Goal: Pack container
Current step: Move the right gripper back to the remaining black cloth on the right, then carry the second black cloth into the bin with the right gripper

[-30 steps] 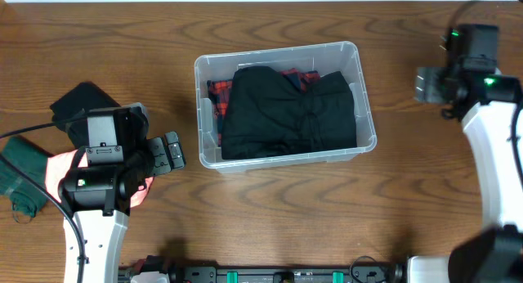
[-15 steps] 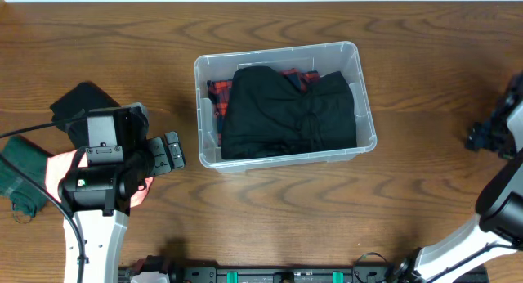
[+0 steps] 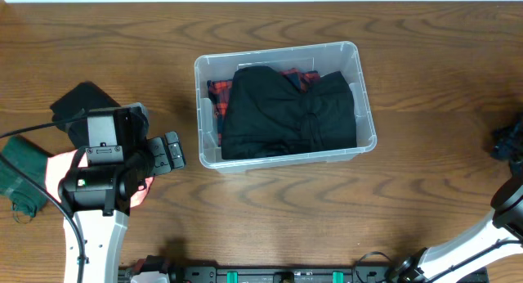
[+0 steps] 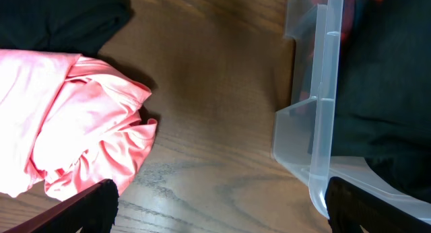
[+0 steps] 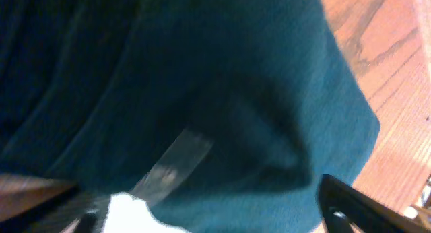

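Note:
The clear plastic container stands mid-table and holds a black garment over a red plaid garment. My left gripper is open and empty, just left of the container's near-left corner, over bare wood. In the left wrist view the gripper has the container's wall at its right and a pink garment at its left. My right arm is at the table's far right edge. In the blurred right wrist view the right gripper is open above a teal cloth.
Left of the container lie a pink garment under my left arm, a black garment behind it and a dark green garment at the table's left edge. The black garment's edge also shows in the left wrist view.
My right arm has swung from the back right of the table out to the far right edge and lower. The left arm and the container have not moved.

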`<state>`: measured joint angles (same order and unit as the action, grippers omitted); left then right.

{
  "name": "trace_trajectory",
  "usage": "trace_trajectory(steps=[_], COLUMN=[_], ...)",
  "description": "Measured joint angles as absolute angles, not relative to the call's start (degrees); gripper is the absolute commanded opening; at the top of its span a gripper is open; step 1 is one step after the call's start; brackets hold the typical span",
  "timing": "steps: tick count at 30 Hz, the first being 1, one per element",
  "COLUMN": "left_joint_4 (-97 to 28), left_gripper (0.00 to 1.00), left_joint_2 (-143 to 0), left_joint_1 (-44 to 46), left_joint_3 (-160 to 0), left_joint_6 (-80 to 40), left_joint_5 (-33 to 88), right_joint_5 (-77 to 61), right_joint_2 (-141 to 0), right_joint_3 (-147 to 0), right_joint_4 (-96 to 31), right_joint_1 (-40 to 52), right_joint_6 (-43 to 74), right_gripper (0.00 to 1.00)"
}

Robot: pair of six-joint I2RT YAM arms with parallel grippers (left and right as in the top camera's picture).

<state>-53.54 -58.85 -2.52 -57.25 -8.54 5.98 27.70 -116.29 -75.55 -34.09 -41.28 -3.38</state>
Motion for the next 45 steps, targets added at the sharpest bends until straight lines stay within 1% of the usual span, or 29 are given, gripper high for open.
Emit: trace_trajectory(steps=[2, 3, 7, 9, 11, 16, 20, 24, 27, 32, 35, 42, 45], left_joint_4=[-53.5, -53.5, -53.5, -53.5, -53.5, -53.5, -53.5, -53.5, -53.5, -53.5, -53.5, -53.5, -53.5], left_gripper=[0.98, 0.98, 0.98, 0.98, 0.98, 0.98, 0.98, 0.98, 0.98, 0.98, 0.98, 0.98, 0.98], left_joint_2=[-58.8, -58.8, -58.8, -58.8, -58.8, -58.8, -58.8, -58.8, -58.8, -58.8, -58.8, -58.8, -58.8], left_joint_1=[-2.5, -2.5, -2.5, -2.5, -2.5, -2.5, -2.5, -2.5, -2.5, -2.5, -2.5, -2.5, -2.5], left_joint_3=[-57.3, -57.3, -57.3, -57.3, -57.3, -57.3, -57.3, -57.3, -57.3, -57.3, -57.3, -57.3, -57.3], left_joint_6=[-8.5, -8.5, -8.5, -8.5, -8.5, -8.5, -8.5, -8.5, -8.5, -8.5, -8.5, -8.5, -8.5], left_joint_5=[6.0, 6.0, 6.0, 6.0, 6.0, 6.0, 6.0, 6.0, 6.0, 6.0, 6.0, 6.0, 6.0], right_joint_5=[27.6, 27.5, 26.0, 25.3, 24.8, 23.9, 20.3, 14.6, 10.0, 4.6, 3.1, 1.1, 0.7], right_joint_2=[-116.7, -117.1, -117.8, -118.0, -118.0, -117.8, -116.2, -111.1, -103.9, -90.5, -84.5, -80.6, -80.9], right_joint_3=[-75.5, -75.5, -75.5, -75.5, -75.5, -75.6, -75.5, -75.5, -75.6, -76.4, -76.9, -76.9, -76.9], right_joint_4=[-32.8, -32.1, -30.6, -30.5, -30.4, -31.0, -32.1, -32.2, -32.1, -31.9, -32.6, -39.4, -43.8], right_joint_1=[-41.7, -41.9, -42.6, -42.9, -43.2, -43.1, -41.9, -37.3, -32.0, -19.4, -9.2, 14.5, 21.7], right_joint_6=[-3.8, -3.9, -4.1, -4.1, -4.2, -3.9, -3.9, -4.1, -4.9, -6.7, -8.7, -11.7, -12.0], right_gripper=[0.64, 0.58, 0.22, 0.15, 0.01, 0.01, 0.01, 0.01, 0.01, 0.01, 0.01, 0.01, 0.01])
